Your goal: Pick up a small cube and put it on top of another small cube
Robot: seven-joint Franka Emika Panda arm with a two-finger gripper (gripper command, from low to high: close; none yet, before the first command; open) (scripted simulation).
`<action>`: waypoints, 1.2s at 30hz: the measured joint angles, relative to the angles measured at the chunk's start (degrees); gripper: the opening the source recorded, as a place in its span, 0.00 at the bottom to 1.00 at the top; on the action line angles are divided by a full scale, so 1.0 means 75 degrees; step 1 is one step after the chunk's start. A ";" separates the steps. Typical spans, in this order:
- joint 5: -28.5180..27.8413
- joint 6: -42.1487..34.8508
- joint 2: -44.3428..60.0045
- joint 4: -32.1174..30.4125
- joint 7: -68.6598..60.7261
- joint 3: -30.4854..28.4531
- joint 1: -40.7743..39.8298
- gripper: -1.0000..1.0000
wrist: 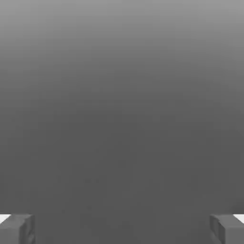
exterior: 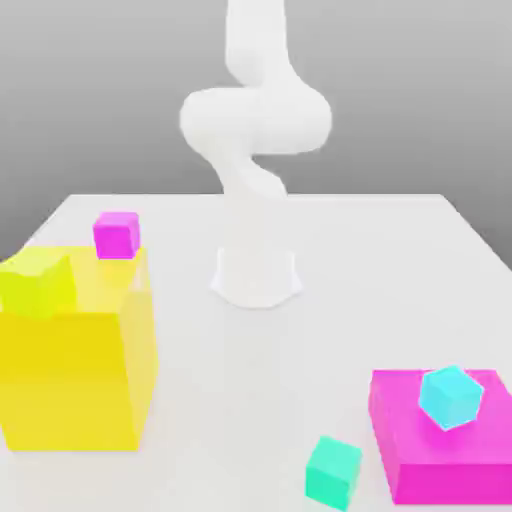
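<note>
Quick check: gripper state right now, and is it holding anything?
Gripper: open, fingertips wide apart, nothing between them.

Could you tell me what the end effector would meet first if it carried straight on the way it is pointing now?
As far as the hand view shows, nothing: ahead of the open end effector lies plain grey background, with no cube or block between its fingertips. Depth is hard to judge there, so this is tentative.
</note>
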 joint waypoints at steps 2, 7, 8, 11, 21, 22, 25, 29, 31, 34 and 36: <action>0.0144 0.0235 0.0590 -0.0113 -0.0624 -0.0230 0.0361 0.50; 0.0532 0.0787 0.1992 -0.0378 -0.2134 -0.0703 0.1139 0.50; 0.0620 0.0896 0.2272 -0.0430 -0.2442 -0.0771 0.1267 0.50; 0.0878 0.1221 0.3112 -0.0587 -0.3360 -0.0932 0.1615 0.50; 0.1190 0.2351 0.5838 -0.1126 -0.6029 -0.0918 0.2278 0.50; 0.1117 0.2473 0.6097 -0.1183 -0.6222 -0.0902 0.2284 0.50; 0.0722 0.2845 0.6848 -0.1360 -0.6671 -0.0888 0.2328 0.50; 0.0783 0.3628 0.7926 -0.1268 -0.7017 -0.0692 0.2210 0.50; 0.0936 0.4048 0.8461 -0.1171 -0.7145 -0.0500 0.2054 0.00; 0.0934 0.4041 0.8461 -0.1170 -0.7143 -0.0500 0.2053 0.00; 0.0930 0.4029 0.8460 -0.1170 -0.7140 -0.0499 0.2053 0.00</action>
